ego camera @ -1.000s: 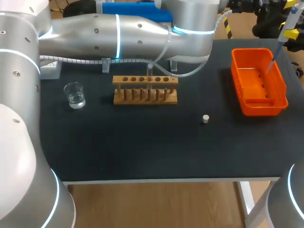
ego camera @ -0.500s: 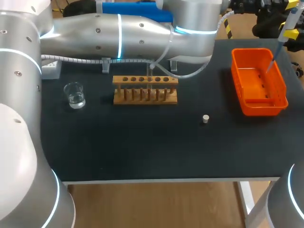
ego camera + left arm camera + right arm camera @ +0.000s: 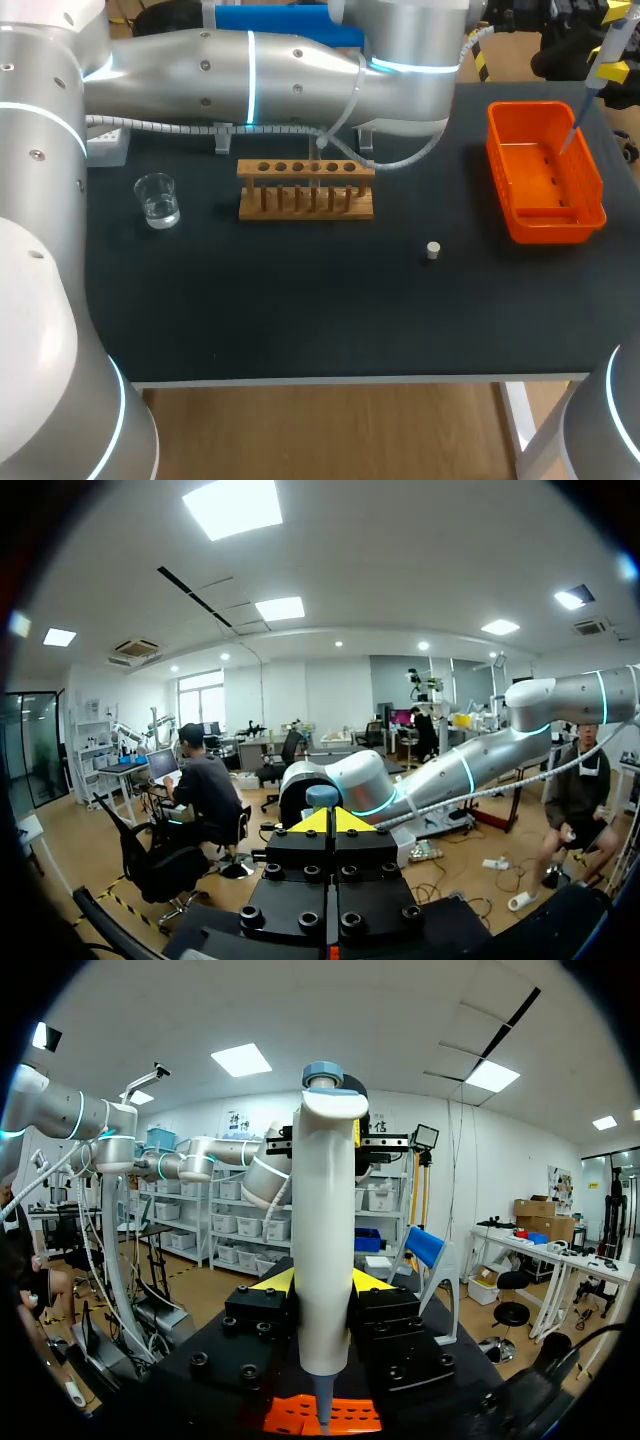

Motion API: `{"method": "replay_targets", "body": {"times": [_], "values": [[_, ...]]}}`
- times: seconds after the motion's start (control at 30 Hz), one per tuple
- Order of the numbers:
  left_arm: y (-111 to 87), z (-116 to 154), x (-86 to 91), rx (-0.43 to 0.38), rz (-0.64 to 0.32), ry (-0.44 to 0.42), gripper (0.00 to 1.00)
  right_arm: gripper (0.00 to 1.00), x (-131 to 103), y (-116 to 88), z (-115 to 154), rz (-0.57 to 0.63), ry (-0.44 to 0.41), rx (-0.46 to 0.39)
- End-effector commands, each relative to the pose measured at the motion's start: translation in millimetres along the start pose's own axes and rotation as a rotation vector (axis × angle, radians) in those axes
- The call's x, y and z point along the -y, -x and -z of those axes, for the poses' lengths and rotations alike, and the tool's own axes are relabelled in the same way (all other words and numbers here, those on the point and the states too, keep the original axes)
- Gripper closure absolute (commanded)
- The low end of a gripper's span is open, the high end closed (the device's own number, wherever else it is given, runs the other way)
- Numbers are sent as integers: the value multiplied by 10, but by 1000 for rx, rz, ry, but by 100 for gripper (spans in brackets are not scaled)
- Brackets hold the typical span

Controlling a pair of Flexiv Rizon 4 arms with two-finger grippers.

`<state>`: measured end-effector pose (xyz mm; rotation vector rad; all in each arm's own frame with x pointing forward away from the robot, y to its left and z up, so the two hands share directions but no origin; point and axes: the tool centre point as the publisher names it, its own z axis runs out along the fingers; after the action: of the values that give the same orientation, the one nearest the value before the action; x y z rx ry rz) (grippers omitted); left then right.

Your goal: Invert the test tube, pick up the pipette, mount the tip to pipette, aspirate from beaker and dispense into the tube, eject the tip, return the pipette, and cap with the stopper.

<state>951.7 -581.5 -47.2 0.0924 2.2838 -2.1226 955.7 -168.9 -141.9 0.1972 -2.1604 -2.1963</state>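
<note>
Over the black table's (image 3: pixel 300 320) orange bin (image 3: pixel 592 192), the right tool (image 3: pixel 322 1285) clenches the pipette (image 3: pixel 322 1210).

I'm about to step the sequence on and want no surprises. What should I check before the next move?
1. Right pincer shut on the pipette: ok.
2. Pipette's lower end above the orange tray: ok.
3. Tip mounted on the pipette: cannot tell.
4. Left pincer shut and empty: ok.
5. Beaker upright with liquid in it: ok.
6. Stopper lying free on the table, apart from the rack: ok.
</note>
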Motion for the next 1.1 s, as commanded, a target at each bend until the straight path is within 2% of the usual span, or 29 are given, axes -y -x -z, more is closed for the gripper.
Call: {"method": "replay_targets", "body": {"times": [0.03, 0.63, 1.1], "values": [[-17, -13, -56, 12, 0, -13, 100, 100, -14, 0, 7, 1, -3, -1], [-25, -33, -106, 7, -6, 21, 100, 100, -14, 0, 7, 1, -3, -1], [-32, -31, -221, 8, 4, 20, 100, 100, -14, 0, 7, 1, -3, -1]]}}
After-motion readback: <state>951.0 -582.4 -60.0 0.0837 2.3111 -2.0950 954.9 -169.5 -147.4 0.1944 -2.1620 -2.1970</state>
